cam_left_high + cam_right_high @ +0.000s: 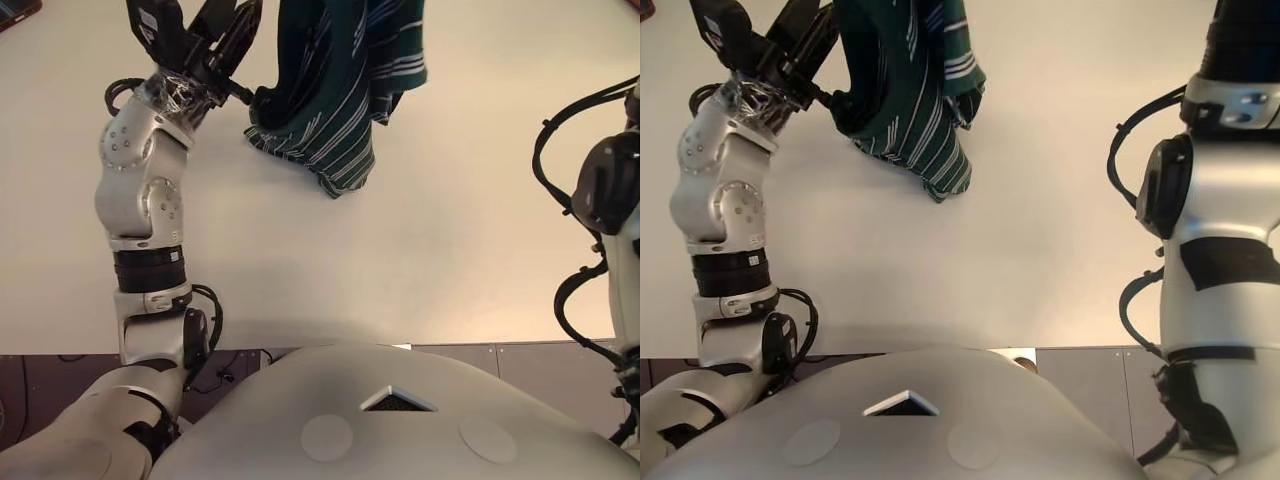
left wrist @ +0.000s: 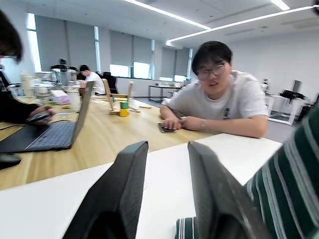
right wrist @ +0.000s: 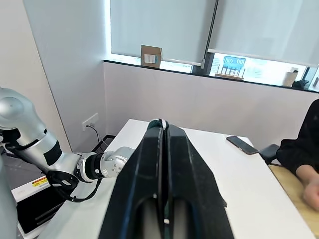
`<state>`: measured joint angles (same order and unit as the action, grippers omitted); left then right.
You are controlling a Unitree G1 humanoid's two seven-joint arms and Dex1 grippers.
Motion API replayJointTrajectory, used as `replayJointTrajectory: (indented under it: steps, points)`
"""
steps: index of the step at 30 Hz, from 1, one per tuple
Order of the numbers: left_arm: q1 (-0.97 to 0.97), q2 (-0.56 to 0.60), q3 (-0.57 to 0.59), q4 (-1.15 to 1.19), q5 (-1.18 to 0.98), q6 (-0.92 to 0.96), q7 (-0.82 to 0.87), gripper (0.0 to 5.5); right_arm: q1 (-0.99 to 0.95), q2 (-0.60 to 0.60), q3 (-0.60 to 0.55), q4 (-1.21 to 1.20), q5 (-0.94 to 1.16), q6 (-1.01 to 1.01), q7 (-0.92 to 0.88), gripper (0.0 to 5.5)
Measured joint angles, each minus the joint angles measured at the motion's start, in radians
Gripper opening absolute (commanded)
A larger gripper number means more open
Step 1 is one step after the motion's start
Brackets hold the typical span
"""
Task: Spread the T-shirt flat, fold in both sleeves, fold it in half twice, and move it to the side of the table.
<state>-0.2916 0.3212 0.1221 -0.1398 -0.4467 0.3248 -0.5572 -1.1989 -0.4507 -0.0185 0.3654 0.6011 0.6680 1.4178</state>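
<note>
The dark green T-shirt [image 1: 330,90] with white stripes hangs bunched from above the head views. Its lower folds rest on the white table [image 1: 450,200]. My left gripper [image 1: 195,25] is raised just to the left of the hanging cloth, partly open, with an edge of the cloth showing between its fingers. In the left wrist view the striped T-shirt [image 2: 294,184] lies right beside one of its fingers [image 2: 212,189]. My right arm [image 1: 1215,200] rises at the right and leaves the picture upward. The right gripper [image 3: 163,127] is shut, with a thin sliver of cloth pinched at its tips.
The table's near edge [image 1: 400,343] runs in front of me, with wide bare surface right of the shirt. Beyond the far edge stands a wooden desk [image 2: 99,139] with a laptop [image 2: 55,132]. A phone [image 3: 241,145] lies on the table's far part.
</note>
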Motion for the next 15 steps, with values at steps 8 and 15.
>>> replayJointTrajectory:
  steps: [8,15]
  points:
    - [0.126,0.304,-0.107,-0.161,0.137,0.090,-0.157,1.76,-0.034,-0.016,0.000,0.100,-0.043,-0.063,0.036,0.00]
    - [0.115,0.513,-0.162,-0.162,0.165,0.125,-0.377,2.69,-0.029,-0.031,0.013,0.053,-0.043,-0.053,0.051,0.00]
